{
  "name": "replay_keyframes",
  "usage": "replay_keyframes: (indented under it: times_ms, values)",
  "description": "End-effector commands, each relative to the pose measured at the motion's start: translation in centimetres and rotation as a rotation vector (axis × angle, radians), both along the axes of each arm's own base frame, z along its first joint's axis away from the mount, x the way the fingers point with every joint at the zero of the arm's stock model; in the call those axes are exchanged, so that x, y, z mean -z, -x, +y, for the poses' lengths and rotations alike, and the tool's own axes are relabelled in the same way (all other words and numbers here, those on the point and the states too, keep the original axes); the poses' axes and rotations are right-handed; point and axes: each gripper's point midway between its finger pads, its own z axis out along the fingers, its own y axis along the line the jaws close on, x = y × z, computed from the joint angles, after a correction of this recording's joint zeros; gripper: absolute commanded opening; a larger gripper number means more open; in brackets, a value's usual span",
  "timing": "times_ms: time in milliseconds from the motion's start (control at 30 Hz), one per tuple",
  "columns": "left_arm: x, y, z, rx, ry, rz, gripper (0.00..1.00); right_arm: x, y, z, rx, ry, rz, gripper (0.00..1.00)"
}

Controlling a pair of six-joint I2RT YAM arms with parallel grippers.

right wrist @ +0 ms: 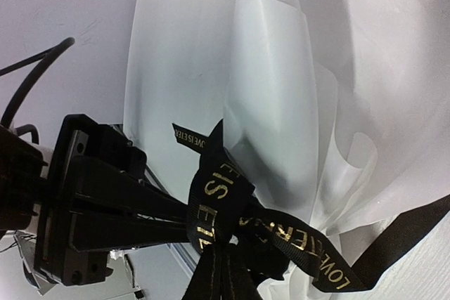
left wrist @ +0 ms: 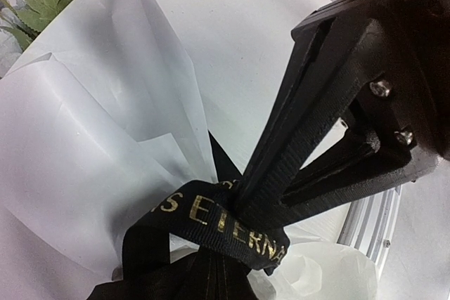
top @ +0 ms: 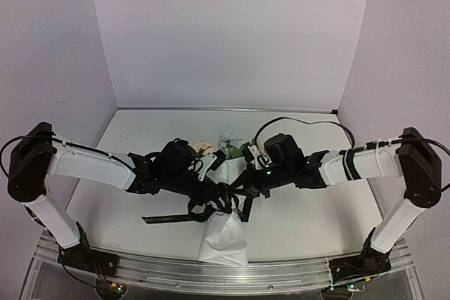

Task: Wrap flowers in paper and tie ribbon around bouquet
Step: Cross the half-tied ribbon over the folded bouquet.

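Observation:
The bouquet lies in the middle of the table. Its flowers (top: 226, 140) point to the far side and its white paper (top: 223, 238) cone points to the near edge. A black ribbon (top: 169, 218) with gold lettering goes round the cone's waist, and one tail trails off to the left. My left gripper (top: 213, 194) and right gripper (top: 242, 191) meet over that waist. In the left wrist view my left gripper (left wrist: 211, 277) is shut on the ribbon (left wrist: 211, 217) against the paper (left wrist: 84, 138). In the right wrist view my right gripper (right wrist: 225, 279) is shut on the ribbon (right wrist: 218, 194) beside the paper (right wrist: 267, 124).
Both arms reach in from the table's (top: 316, 216) sides, and a black cable (top: 302, 121) arches over the right one. A metal rail (top: 211, 272) runs along the near edge just below the cone's tip. White walls close in the back and sides.

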Motion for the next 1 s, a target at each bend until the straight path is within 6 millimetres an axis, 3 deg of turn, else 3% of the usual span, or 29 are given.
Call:
replay_keyframes:
  times_ms: [0,267,600,967]
  values:
    - [-1.8,-0.6,-0.1,-0.007,0.024,-0.045,0.0,0.3,-0.1,-1.1,0.026,0.025,-0.062,0.0]
    - [-1.7,-0.7,0.4,-0.025,0.012,-0.053,0.0,2.0,0.3,-3.9,0.056,0.118,-0.121,0.0]
    - [-3.0,-2.6,1.3,-0.111,0.005,-0.124,0.0,4.4,1.8,-7.1,0.015,0.283,-0.13,0.0]
    - [-2.3,-4.6,2.3,-0.137,-0.049,-0.144,0.0,6.1,2.4,-8.5,-0.008,0.366,-0.121,0.0]
